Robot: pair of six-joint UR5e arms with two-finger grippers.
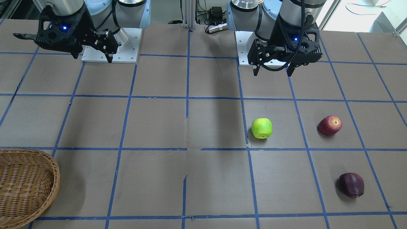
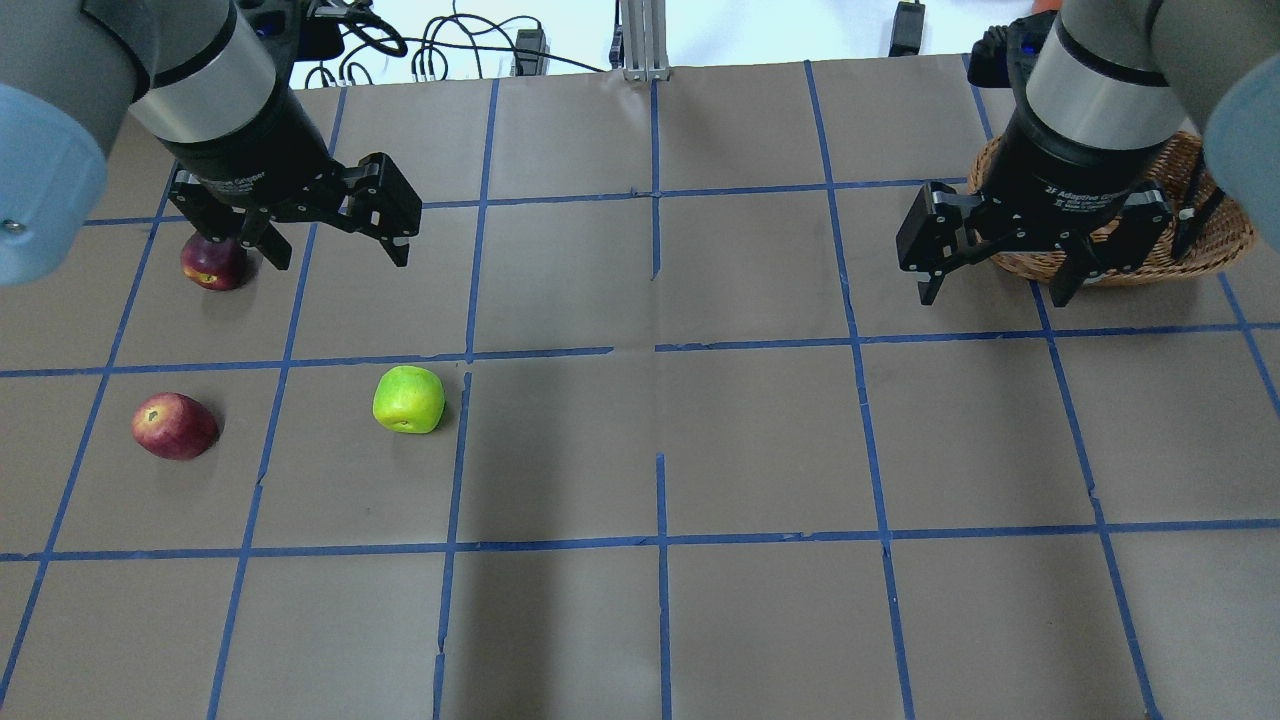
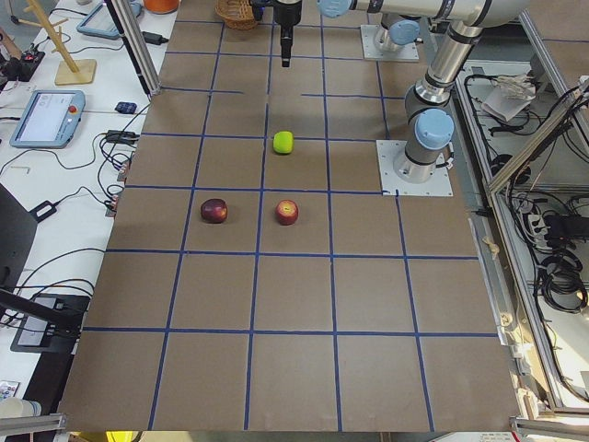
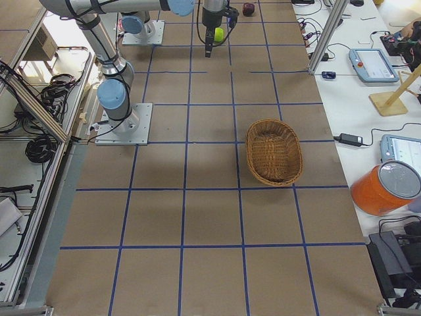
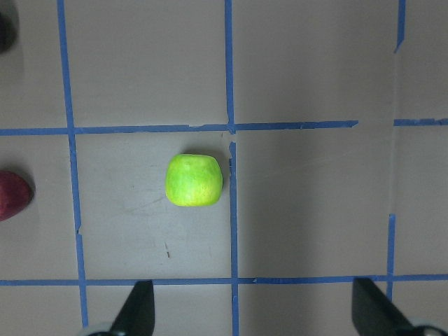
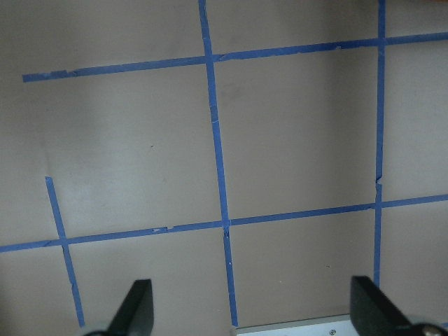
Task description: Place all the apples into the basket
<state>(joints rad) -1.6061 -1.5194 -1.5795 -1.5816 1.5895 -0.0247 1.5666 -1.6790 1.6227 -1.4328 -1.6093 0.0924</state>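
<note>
The yellow-green apple lies on the table. The red apple with a yellowish top and the dark maroon apple lie apart from it on the robot's left side. My left gripper is open and empty, high above the table near the green apple. The wicker basket is empty at the far right. My right gripper is open and empty, raised; in the overhead view its arm hides part of the basket.
Brown table with a blue tape grid. The arm base plates sit at the robot's edge. An aluminium post and cables stand at the far edge. The wrist view shows the red apple at its left edge.
</note>
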